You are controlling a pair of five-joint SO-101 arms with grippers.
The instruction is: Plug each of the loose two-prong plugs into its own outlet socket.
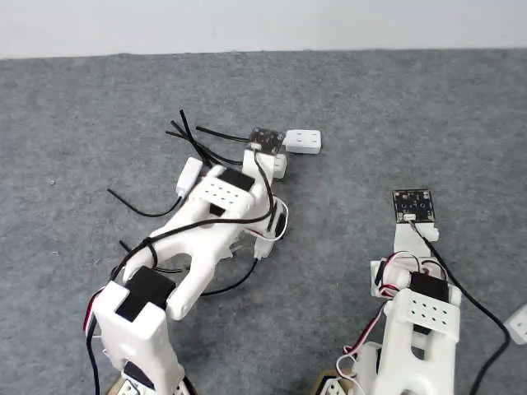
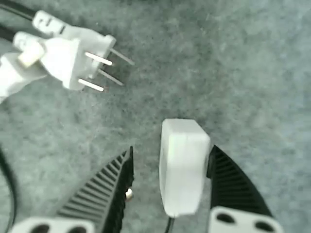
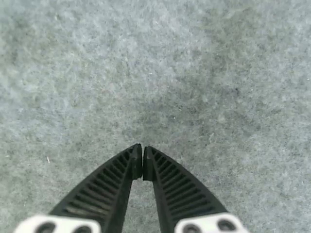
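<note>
The left arm (image 1: 206, 222) and right arm (image 1: 422, 317) are white plastic shells around black motor blocks, dotted with holes. Black cables (image 1: 461, 288) and thin red and white wires trail along them. Each wrist has a small black circuit board (image 1: 412, 204). The left gripper (image 2: 172, 149) and right gripper (image 3: 142, 156) have black ribbed wedge fingers.

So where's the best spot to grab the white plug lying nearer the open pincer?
Probably the plug by its thick white body, behind the prongs, with the left pincer coming down from above and closing across its width. It lies flat on the carpet with thin prongs level, so the body's flanks give the broadest faces. The second plug lies against it, so one side looks tight.
</note>
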